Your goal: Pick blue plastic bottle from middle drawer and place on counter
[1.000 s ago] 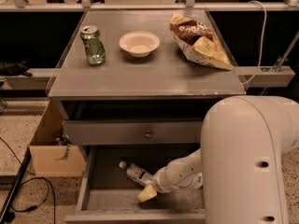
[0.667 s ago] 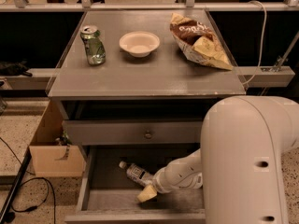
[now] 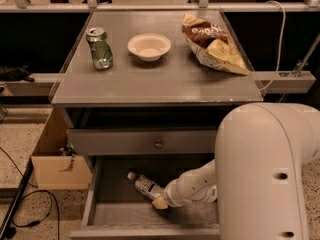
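Bottle (image 3: 145, 185) is seen lying flat in open drawer (image 3: 114, 210), cap to rear-left. End effector (image 3: 161, 202) is placed at its base end; grip state cannot be told. Hold should be confirmed before lift to worktop (image 3: 160, 80).

Your gripper (image 3: 160, 202) sits low in the wide grey middle drawer (image 3: 117, 215), just beside the small clear plastic bottle (image 3: 145, 185); the knobbed grey drawer front (image 3: 120, 142) overhangs the drawer's rear; on the flat grey counter (image 3: 155, 86), a dented green can (image 3: 99, 48), white bowl (image 3: 149, 46) and crumpled chip bag (image 3: 212, 45) crowd the back; its front lies open.
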Robot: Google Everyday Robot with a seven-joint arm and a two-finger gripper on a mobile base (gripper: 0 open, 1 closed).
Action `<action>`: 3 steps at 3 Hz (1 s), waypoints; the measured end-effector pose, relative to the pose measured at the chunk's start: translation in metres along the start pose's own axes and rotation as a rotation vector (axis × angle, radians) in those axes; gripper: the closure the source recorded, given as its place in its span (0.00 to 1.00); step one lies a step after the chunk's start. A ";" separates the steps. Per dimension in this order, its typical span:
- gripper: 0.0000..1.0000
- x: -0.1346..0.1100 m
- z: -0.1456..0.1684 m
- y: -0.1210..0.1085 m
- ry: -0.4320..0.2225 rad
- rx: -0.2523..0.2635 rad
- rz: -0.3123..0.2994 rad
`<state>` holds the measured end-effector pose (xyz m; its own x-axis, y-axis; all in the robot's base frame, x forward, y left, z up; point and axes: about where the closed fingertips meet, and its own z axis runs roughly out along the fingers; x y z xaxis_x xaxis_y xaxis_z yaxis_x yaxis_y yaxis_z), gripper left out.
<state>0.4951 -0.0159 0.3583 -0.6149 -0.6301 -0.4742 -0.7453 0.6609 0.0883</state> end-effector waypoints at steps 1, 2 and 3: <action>0.73 0.000 0.000 0.000 0.000 0.000 0.000; 0.96 0.000 0.000 0.000 0.000 0.000 0.000; 1.00 0.000 0.000 0.000 0.000 0.000 0.000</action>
<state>0.4951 -0.0158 0.3583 -0.6149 -0.6302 -0.4742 -0.7454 0.6608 0.0884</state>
